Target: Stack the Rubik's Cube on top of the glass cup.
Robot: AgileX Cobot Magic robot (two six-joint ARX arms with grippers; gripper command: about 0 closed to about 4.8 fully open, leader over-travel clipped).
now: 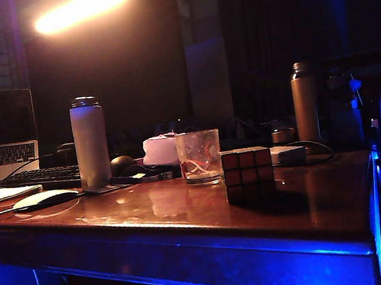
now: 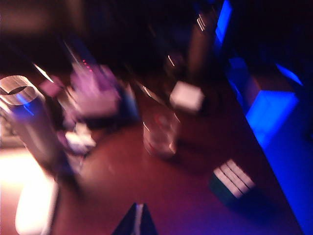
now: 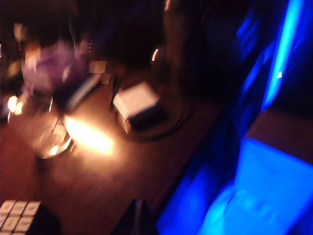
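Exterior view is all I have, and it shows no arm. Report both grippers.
Observer: The left gripper hovers above the table, with the Rubik's Cube and the glass cup ahead of it.
Operator: Now the right one.
Observer: The right gripper is shut and holds nothing. It is above the table, with the Rubik's Cube close by.
Operator: Give me the cube's top face.
Observer: Pale squares, with nothing on them.

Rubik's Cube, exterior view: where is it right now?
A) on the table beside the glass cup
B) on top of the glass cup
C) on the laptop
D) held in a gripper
A: the Rubik's Cube rests on the table just right of the glass cup, not stacked.
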